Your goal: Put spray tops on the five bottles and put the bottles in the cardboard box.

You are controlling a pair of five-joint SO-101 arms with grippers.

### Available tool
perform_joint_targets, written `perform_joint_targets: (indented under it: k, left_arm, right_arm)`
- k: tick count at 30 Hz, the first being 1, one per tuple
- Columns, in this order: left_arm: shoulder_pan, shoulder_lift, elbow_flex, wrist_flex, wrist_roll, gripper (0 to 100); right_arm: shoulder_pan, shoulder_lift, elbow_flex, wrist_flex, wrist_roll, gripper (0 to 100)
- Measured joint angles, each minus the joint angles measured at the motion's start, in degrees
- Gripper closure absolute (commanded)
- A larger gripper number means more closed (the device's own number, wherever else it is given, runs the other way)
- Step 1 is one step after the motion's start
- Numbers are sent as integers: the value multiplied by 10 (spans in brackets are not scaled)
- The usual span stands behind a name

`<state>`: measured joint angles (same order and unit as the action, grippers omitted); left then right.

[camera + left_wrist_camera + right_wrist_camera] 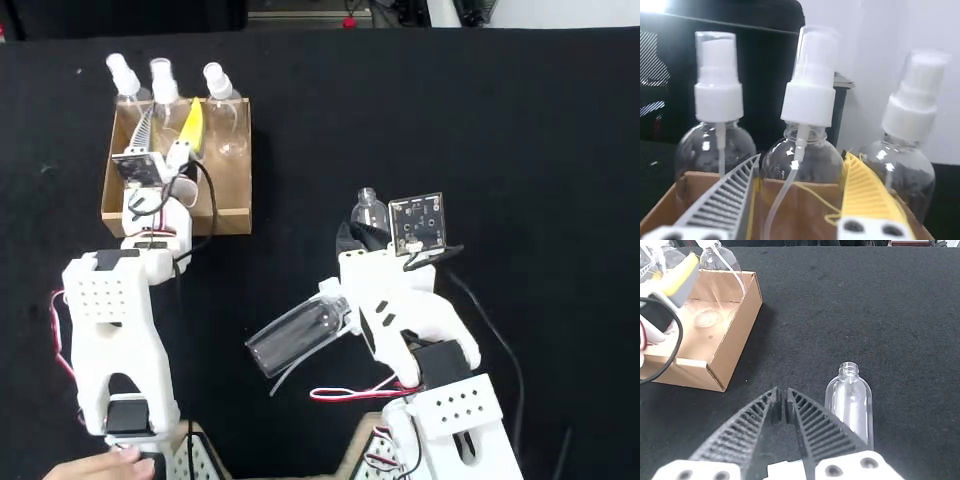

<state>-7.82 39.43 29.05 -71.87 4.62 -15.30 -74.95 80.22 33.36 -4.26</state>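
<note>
Three clear bottles with white spray tops (163, 80) stand along the far wall of the cardboard box (232, 200). My left gripper (172, 118) is inside the box, its grey and yellow fingers closed on the middle bottle (802, 165). An uncapped clear bottle (368, 208) stands on the black table. My right gripper (782, 392) is shut and empty right beside this bottle (850, 400). Another bottle with a spray top (300, 335) lies on its side by the right arm.
The black cloth (520, 130) covers the table, with open room to the right and behind the uncapped bottle. The box's near wall (715, 377) stands beneath the left arm. Red and white wires (350, 392) trail near the right arm's base.
</note>
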Motion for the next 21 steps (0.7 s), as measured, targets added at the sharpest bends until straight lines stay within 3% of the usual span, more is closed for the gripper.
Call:
perform_joint_targets:
  k: [5,21]
  left_arm:
    - [7,0,3,0,-34,887]
    - [8,0,3,0,-18,884]
  right_arm:
    - [0,0,0,0,0,986]
    - [0,0,0,0,0,986]
